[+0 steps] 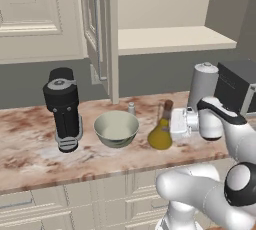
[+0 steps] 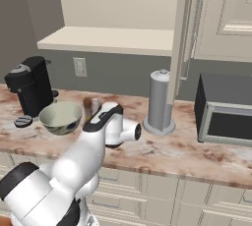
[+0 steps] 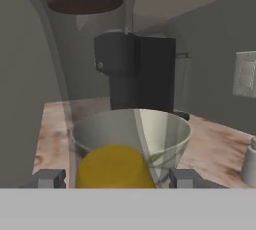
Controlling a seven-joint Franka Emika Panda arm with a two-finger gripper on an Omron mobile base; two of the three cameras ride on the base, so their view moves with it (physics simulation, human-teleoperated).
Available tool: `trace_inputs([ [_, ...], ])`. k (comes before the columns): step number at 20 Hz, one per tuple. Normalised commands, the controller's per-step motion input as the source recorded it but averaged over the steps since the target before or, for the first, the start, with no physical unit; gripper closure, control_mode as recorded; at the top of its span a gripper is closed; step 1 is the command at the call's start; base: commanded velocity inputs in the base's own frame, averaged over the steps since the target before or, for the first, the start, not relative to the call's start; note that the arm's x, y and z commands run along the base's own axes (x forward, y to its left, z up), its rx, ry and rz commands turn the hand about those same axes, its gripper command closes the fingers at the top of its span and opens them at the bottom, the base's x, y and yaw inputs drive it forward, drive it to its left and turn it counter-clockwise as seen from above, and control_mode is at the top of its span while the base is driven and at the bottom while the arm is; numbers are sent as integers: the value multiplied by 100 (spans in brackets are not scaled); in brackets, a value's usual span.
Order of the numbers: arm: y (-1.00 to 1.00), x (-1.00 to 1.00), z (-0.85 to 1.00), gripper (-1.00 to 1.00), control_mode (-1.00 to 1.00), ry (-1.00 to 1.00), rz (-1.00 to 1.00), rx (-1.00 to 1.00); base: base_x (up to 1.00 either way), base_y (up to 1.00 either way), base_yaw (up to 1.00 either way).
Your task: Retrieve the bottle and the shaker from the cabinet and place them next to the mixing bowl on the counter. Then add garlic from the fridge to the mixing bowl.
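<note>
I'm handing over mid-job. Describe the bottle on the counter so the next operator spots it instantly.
Find the open cabinet and look down to the marble counter below it. Right of the mixing bowl stands the bottle, between the gripper's fingers. Its yellow contents and brown cork set it apart from the small grey shaker behind the bowl.

Landmark: mixing bowl [image 1: 116,128] on the counter [image 1: 30,154].

- Left of the bowl: coffee machine [image 1: 63,109], close by; narrow passage between.
- Right of the bowl: bottle [image 1: 161,129], just beside it, gripper [image 1: 172,124] at the bottle's far side.
- Behind the bowl: shaker [image 1: 131,108], small, near the wall.
- Front of the bowl: bare counter to the edge.
- Above the bowl: open air; the open cabinet door [image 1: 98,34] hangs overhead.
- Farther right: paper towel roll [image 1: 202,86] and microwave [image 1: 237,87].
</note>
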Motion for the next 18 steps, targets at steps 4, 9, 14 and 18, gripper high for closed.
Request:
trace_inputs([
  [4, 6, 18, -16, 100, -100, 1, 0, -1, 0, 0, 0],
  [9, 13, 12, -23, 100, -100, 0, 0, 0, 0, 0, 0],
  [14, 3, 18, -14, 100, -100, 0, 0, -5, 0, 0, 0],
  [18, 0, 34, 0, 100, -100, 0, 0, -7, 0, 0, 0],
])
